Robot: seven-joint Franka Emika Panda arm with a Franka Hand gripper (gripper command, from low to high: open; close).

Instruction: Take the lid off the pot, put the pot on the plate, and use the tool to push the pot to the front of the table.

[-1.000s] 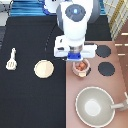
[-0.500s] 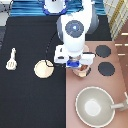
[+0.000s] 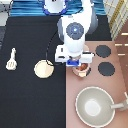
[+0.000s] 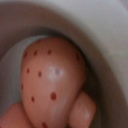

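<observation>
The pale-pink pot point(image 3: 84, 70) stands on the pinkish stove panel and shows its reddish-brown inside. My gripper point(image 3: 78, 63) hangs directly over it, and the hand covers only the back part of the pot. The wrist view looks down into the pot's pale wall point(image 4: 102, 35), where a pink, red-dotted strawberry-like piece point(image 4: 52, 80) lies. The tan plate point(image 3: 44, 69) rests bare on the black table point(image 3: 30, 100), toward the exterior view's left of the pot. The cream spatula tool point(image 3: 11, 59) lies further left. The lid is not in view.
A large grey-beige pan point(image 3: 95, 106) with a long handle sits on the stove toward the exterior view's bottom right. Two black burners point(image 3: 103, 51) point(image 3: 106, 69) lie to the right of the pot.
The hand has come down closer over the pot, and the arm's upper body has swung further into view. The pot, plate and tool have stayed where they were.
</observation>
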